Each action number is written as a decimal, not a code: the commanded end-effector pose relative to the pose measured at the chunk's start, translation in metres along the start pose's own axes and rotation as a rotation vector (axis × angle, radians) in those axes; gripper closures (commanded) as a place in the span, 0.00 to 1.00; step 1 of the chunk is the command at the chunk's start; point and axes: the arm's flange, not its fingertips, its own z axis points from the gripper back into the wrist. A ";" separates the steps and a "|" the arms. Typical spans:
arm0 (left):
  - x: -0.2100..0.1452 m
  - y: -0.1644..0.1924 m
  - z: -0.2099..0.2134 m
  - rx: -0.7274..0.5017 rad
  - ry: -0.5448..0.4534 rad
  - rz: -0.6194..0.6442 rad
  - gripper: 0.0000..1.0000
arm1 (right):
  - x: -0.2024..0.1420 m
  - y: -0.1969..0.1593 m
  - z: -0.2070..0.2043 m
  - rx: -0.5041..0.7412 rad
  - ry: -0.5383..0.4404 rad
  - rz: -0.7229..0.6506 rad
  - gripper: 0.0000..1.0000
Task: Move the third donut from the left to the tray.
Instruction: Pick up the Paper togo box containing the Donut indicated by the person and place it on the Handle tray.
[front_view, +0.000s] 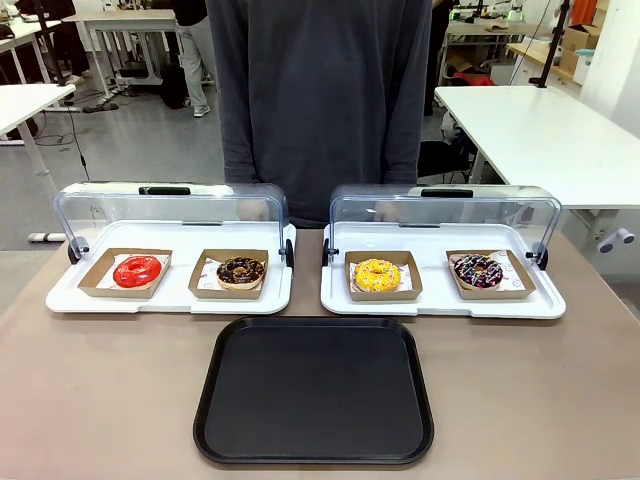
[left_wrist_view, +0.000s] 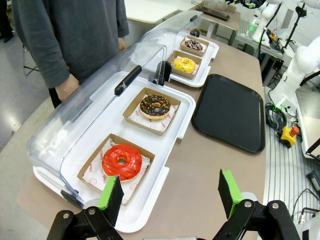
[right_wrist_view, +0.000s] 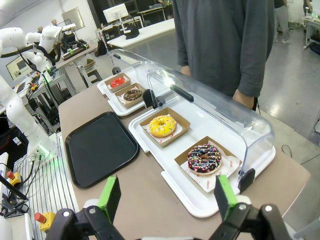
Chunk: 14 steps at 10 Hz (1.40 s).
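While the yellow donut (right_wrist_view: 162, 126) sits straight ahead of the right hand (right_wrist_view: 167, 196) — spread open, empty — the left hand (left_wrist_view: 171, 194) (also released) hangs farther off.

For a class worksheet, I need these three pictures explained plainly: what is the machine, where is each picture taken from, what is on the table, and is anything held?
It is a two-armed robot at a table, facing a person. The front view looks across the table from between the arms. The other two come from wrist cameras, so the left gripper and the right gripper rise from the bottom edge. Both are open and hold nothing. Two white trays with clear lids each carry two donuts in cardboard holders: red donut, chocolate donut, yellow donut, sprinkled donut. A black tray lies nearer the robot.
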 end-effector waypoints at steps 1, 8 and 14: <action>0.000 -0.001 0.000 -0.004 0.004 0.005 0.00 | 0.002 -0.002 0.000 0.002 -0.026 0.017 0.00; 0.000 -0.001 0.000 -0.004 0.004 0.005 0.00 | 0.002 -0.002 0.000 0.002 -0.026 0.017 0.00; 0.000 -0.001 0.000 -0.004 0.004 0.005 0.00 | 0.002 -0.002 0.000 0.002 -0.026 0.017 0.00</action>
